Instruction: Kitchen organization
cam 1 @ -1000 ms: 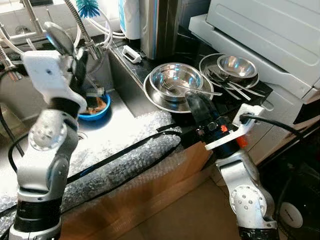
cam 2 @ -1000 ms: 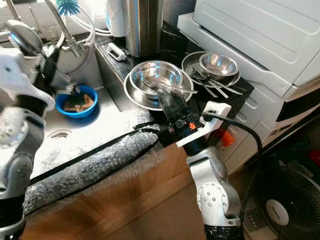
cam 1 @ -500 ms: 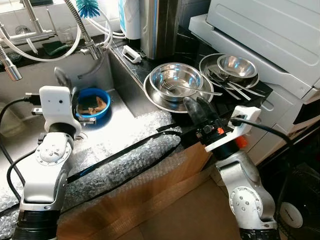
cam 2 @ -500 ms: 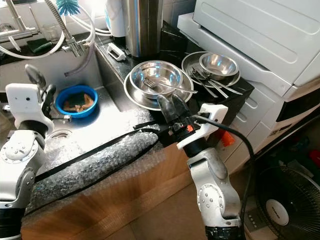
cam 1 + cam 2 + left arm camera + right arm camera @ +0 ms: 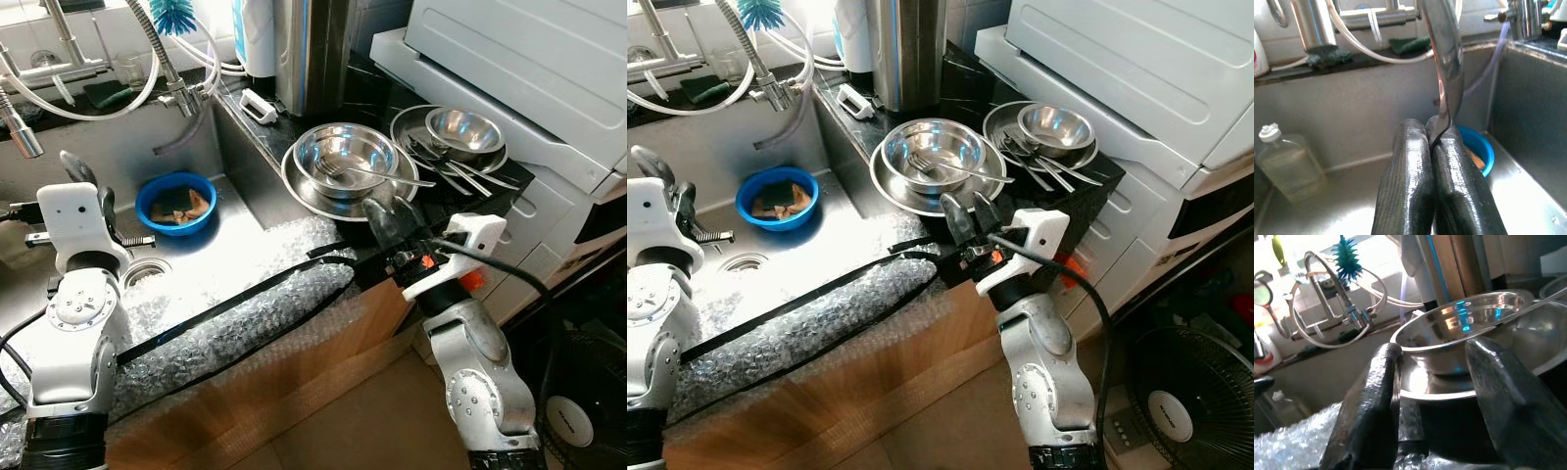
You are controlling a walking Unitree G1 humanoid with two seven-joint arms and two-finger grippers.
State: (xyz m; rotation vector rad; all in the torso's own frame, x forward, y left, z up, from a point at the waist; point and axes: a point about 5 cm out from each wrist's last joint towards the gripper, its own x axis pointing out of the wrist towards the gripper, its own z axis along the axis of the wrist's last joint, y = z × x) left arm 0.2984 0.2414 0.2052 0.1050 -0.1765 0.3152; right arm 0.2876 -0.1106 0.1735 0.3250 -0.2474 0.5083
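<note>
At frame left, the left gripper [image 5: 1432, 147] pinches a spoon [image 5: 1445, 73] upright over the sink [image 5: 235, 259]; carry it level toward the steel bowls [image 5: 345, 157] at centre, where the right gripper [image 5: 965, 211] waits spread.

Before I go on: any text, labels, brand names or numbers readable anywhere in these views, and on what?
None can be read.
Clear bottle in the sink: no label to be seen.
White bottle on the ledge: a red patch at the picture's edge, no letters legible.
White appliance: plain panels, no marking.
Tall steel container: reflections, no print.
</note>
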